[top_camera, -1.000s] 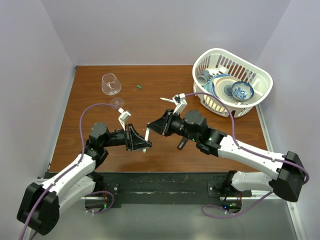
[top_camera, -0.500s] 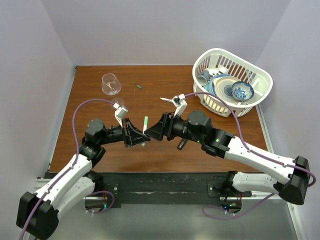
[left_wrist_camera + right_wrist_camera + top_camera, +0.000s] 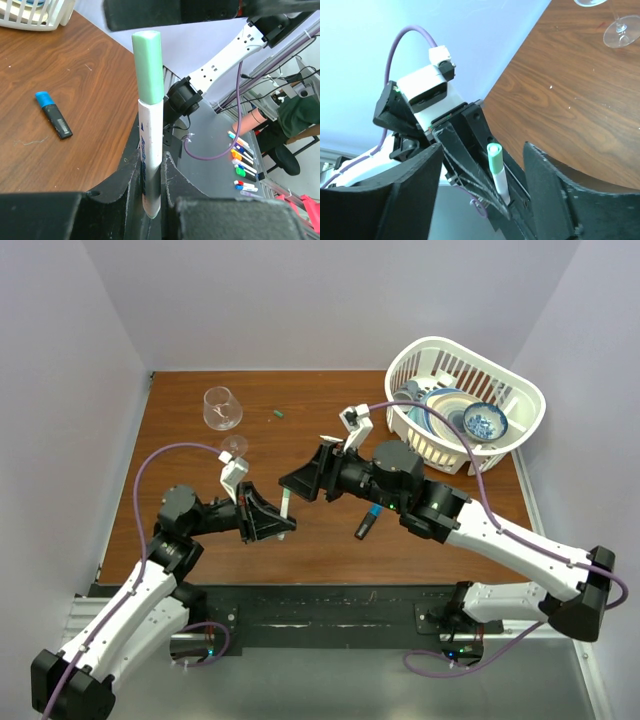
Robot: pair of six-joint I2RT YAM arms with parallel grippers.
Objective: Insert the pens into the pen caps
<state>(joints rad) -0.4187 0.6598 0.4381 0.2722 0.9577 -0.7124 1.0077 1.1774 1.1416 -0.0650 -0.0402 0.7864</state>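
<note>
- Right jaws, shut a second ago, now stand wide apart and have backed off from the cap (image 3: 148,65); the left arm has drawn the pen (image 3: 150,150) a little nearer the counter's (image 3: 200,450) near edge.
- Left jaws are nearly shut, clamped on the white pen's lower barrel. It stands upright with the green cap on its top end.
- That low grip leaves the top free, probably so the other arm can press a cap on from above. The cap looks seated, so this pen seems done.
- Right jaws hold nothing. In the right wrist view they flank the capped pen without touching it, which reads as a release.
- The marker (image 3: 366,525) lies flat on the counter below the right arm, apart from both jaws. Its blue end looks like the blue cap already fitted.
- One loose green cap (image 3: 277,413) lies far back near the glass (image 3: 222,407), well apart from either arm.
- How deep the cap sits cannot be told, as the joint shows only as a line.
- The pen's bottom tip pokes out past the left jaws.
- A white sliver (image 3: 327,436) beside the right wrist may be the second pen, but the arm covers too much to tell.
- The marker's print is too small to read.
</note>
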